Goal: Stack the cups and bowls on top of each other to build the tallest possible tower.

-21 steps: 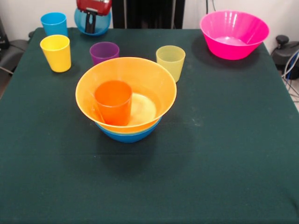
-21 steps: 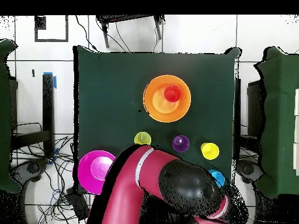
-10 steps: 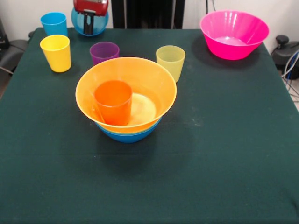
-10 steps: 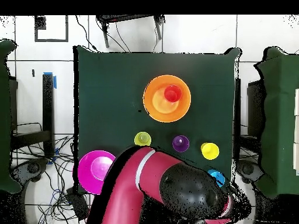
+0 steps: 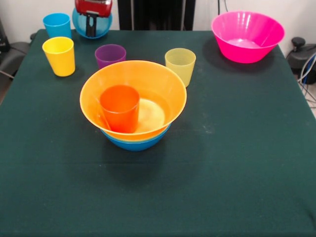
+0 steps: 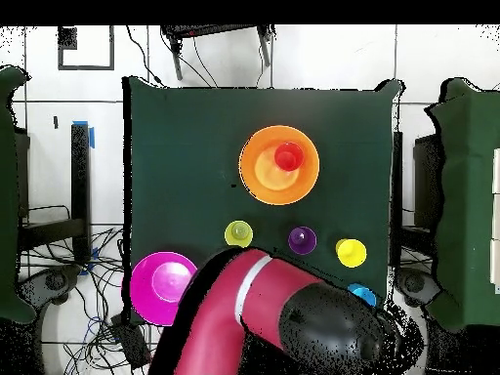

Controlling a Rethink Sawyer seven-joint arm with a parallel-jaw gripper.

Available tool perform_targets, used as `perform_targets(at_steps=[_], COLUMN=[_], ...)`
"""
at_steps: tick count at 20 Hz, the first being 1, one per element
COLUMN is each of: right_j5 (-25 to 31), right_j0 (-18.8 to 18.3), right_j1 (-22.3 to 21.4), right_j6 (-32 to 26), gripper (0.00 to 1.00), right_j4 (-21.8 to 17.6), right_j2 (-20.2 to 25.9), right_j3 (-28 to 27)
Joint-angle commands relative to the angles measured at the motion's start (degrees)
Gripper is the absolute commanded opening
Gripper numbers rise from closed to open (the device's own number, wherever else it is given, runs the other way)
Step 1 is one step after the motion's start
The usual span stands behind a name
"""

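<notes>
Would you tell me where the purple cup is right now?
In the front view, the purple cup stands upright on the table, left of centre, between the yellow cup and the yellow-green cup, just behind the orange-yellow bowl.

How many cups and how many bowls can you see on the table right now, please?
Cups: 5: blue, yellow, purple, pale yellow-green, orange.
Bowls: 4: pink, orange-yellow, blue beneath it, blue by the gripper.
Total: 9.

The claw [image 5: 91, 30] sits a little further left at the bench's far edge than a second ago, carrying the blue bowl [image 5: 79, 22] along, closer to the blue cup [image 5: 57, 25] beside it.
</notes>
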Motion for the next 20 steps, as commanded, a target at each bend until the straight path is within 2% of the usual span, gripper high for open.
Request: perform_targets(at_steps=[1, 2, 4, 7, 9, 11, 12, 20], right_j5=[12.2, 10.2, 8.6, 5.4, 3.4, 8.1, 10.5, 19.0], right_j0=[-3.0, -2.0, -1.3, -1.4, -0.1, 0.5, 0.1, -2.2], right_j1=[3.7, 5.4, 7.7, 9.8, 10.9, 9.6, 8.3, 3.0], right_j6=[6.7, 4.2, 2.0, 0.4, -1.5, 0.6, 1.8, 4.9], gripper=[0.00, 0.00, 0.00, 0.00, 0.00, 0.00, 0.00, 0.00], right_j4=[-1.1, 2.1, 5.6, 8.3, 10.8, 8.5, 5.8, -1.3], right_j2=[15.5, 14.0, 12.8, 12.2, 10.7, 11.3, 12.6, 18.4], right_j3=[-10.5, -11.1, -11.8, -12.7, -12.7, -12.7, -12.7, -13.3])
